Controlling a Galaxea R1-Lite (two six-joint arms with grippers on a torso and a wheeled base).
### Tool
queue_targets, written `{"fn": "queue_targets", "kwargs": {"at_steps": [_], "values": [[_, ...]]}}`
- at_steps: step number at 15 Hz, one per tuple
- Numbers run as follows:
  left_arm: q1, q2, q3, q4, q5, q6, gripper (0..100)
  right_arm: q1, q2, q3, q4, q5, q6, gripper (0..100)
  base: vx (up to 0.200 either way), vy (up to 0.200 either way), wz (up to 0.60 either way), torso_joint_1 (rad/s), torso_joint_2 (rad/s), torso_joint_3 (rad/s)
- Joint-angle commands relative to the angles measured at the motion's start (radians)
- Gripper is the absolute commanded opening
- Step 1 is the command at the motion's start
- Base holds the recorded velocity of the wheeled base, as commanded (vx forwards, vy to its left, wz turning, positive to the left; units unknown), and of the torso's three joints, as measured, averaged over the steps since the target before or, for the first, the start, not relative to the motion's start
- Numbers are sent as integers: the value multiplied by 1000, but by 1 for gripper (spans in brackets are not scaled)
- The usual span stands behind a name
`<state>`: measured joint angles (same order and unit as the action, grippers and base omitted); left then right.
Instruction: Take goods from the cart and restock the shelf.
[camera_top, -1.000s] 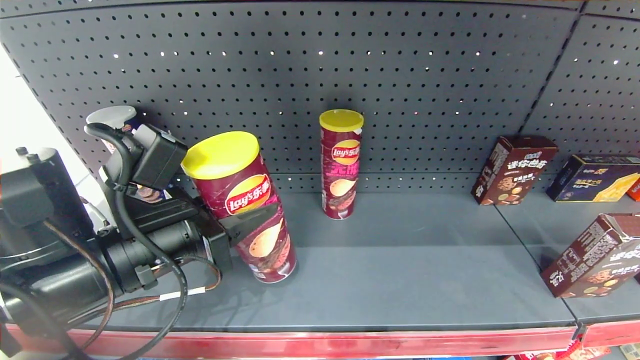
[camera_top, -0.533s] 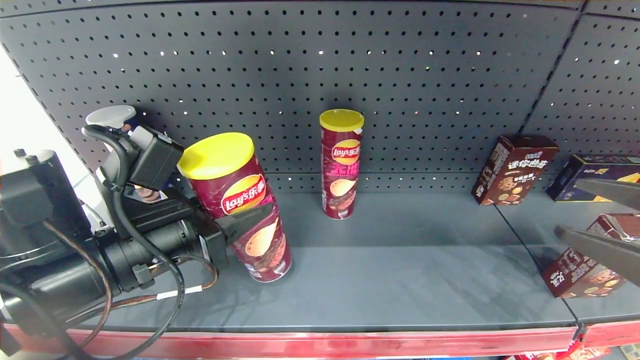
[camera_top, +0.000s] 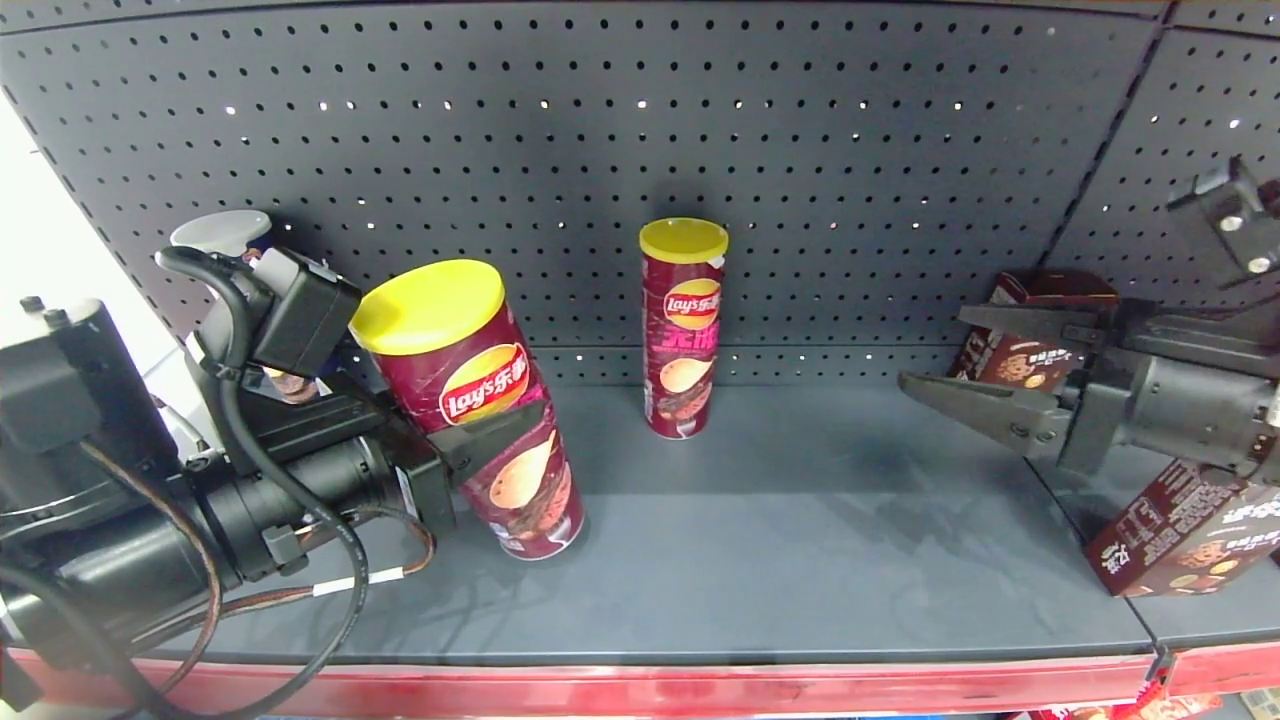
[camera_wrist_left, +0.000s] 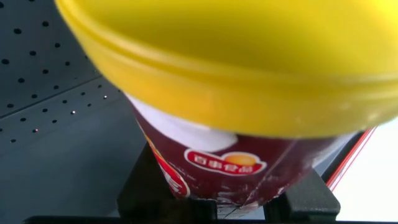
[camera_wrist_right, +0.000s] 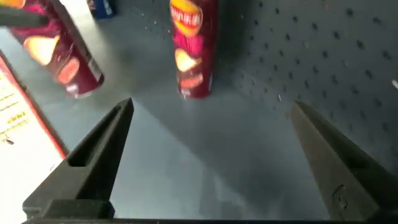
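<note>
Left hand (camera_top: 488, 412) clamps chip can (camera_top: 525, 485), top leaning left, base perhaps grounded; right hand (camera_top: 935, 348) gapes.

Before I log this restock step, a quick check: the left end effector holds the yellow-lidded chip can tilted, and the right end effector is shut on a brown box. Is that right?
Not quite. The right end effector is open and holds nothing, as the head view shows. The rest stands: the left end effector holds the yellow-lidded chip can tilted.
</note>
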<state>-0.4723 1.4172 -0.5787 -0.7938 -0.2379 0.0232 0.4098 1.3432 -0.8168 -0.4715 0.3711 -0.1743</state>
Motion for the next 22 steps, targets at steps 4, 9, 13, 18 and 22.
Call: {"fn": "queue_targets", "kwargs": {"at_steps": [4, 9, 13, 18, 22], "values": [[0, 3, 0, 1, 0, -2, 0, 7, 194, -96, -98, 126, -5, 100, 0, 0, 0, 0, 0, 0], [8, 3, -1, 1, -1, -2, 0, 17, 350, -163, -208, 200, -4, 100, 0, 0, 0, 0, 0, 0], [9, 3, -1, -1, -1, -2, 0, 14, 462, -255, -217, 235, -5, 100, 0, 0, 0, 0, 0, 0], [21, 5, -3, -1, -1, -2, 0, 14, 576, -337, -251, 258, -4, 100, 0, 0, 0, 0, 0, 0], [21, 6, -1, -7, -1, -2, 0, 15, 631, -383, -253, 259, -4, 100, 0, 0, 0, 0, 0, 0]]}}
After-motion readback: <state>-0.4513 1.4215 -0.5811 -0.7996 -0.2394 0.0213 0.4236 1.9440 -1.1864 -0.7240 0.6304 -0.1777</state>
